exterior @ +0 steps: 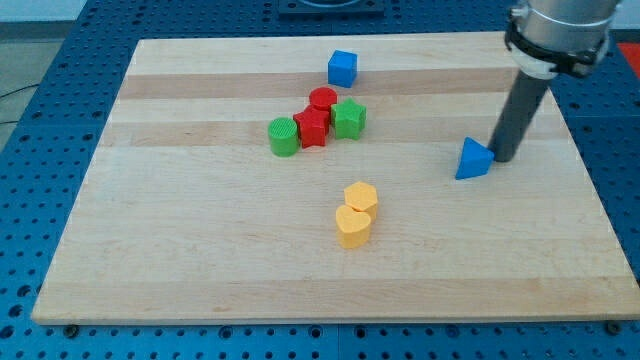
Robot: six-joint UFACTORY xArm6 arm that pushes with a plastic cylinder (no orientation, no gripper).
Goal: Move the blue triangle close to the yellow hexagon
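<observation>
The blue triangle (473,160) lies on the wooden board toward the view's right. My tip (503,158) stands right against its right side, touching or nearly touching it. The yellow hexagon (360,197) sits near the board's middle, well to the left of and slightly below the triangle. A second yellow block (352,226), rounded in shape, touches the hexagon on its lower left side.
A cluster sits left of centre near the view's top: a green cylinder (283,137), a red star-like block (312,128), a red cylinder (322,100) and a green star (349,119). A blue cube (343,68) stands just above them. The board's right edge (598,190) is near the tip.
</observation>
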